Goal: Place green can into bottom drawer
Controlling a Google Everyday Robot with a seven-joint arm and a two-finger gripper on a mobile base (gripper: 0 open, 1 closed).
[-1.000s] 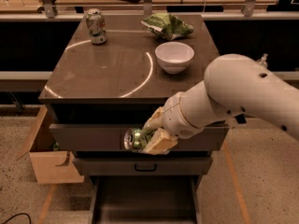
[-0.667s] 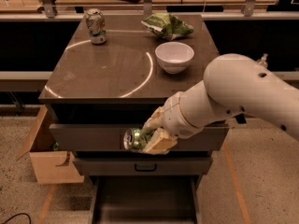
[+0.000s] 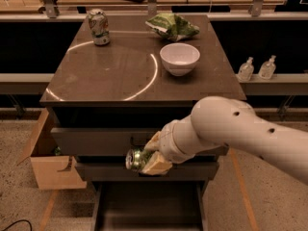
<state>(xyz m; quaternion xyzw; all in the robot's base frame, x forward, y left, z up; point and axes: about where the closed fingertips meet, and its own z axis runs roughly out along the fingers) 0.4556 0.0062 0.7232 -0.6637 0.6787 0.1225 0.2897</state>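
Observation:
My gripper (image 3: 150, 157) is shut on the green can (image 3: 136, 159), which lies on its side with a silver end facing left. I hold it in front of the two grey drawer fronts, above the open bottom drawer (image 3: 149, 211). The drawer's dark flat floor shows bare at the lower edge of the view. My white arm (image 3: 240, 134) reaches in from the right and hides part of the drawer fronts.
On the cabinet top (image 3: 115, 76) stand a silver-grey can (image 3: 98, 27) at the back left, a glossy green snack bag (image 3: 171, 26) and a white bowl (image 3: 179, 58). A cardboard box (image 3: 50, 162) sits left of the cabinet. Two clear bottles (image 3: 257, 68) stand at the right.

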